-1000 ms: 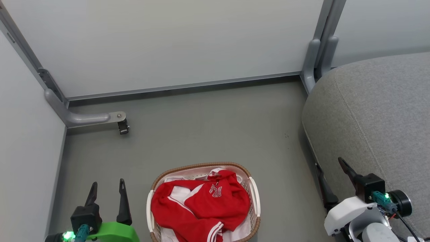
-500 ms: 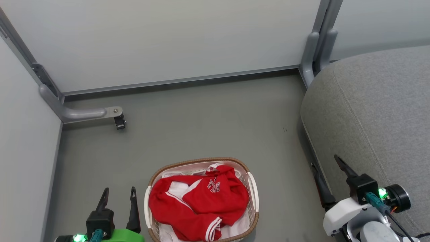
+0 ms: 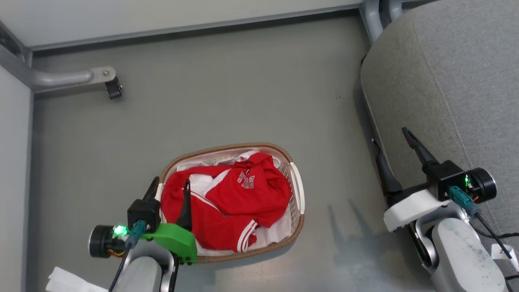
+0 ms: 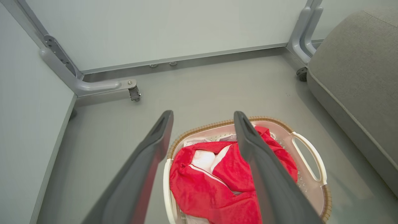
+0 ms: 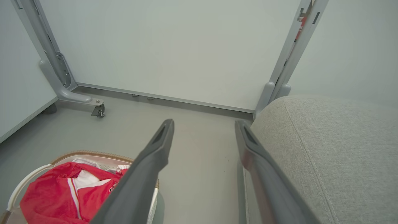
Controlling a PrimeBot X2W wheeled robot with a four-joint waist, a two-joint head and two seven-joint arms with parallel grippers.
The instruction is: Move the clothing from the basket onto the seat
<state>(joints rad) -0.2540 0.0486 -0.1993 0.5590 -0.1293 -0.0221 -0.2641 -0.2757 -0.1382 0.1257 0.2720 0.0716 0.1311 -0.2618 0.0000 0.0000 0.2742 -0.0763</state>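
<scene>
You are holding the left gripper [image 3: 171, 181] open over the basket [image 3: 299, 182], aiming for a raised fold of the soft, light-looking red sports clothing [image 3: 239, 194].

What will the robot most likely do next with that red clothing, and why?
Probably lower the left gripper onto the clothing and close on it. The gripper is open and hangs over the left end of the basket, where the red clothing lies bunched. None of it is on the seat yet.
</scene>
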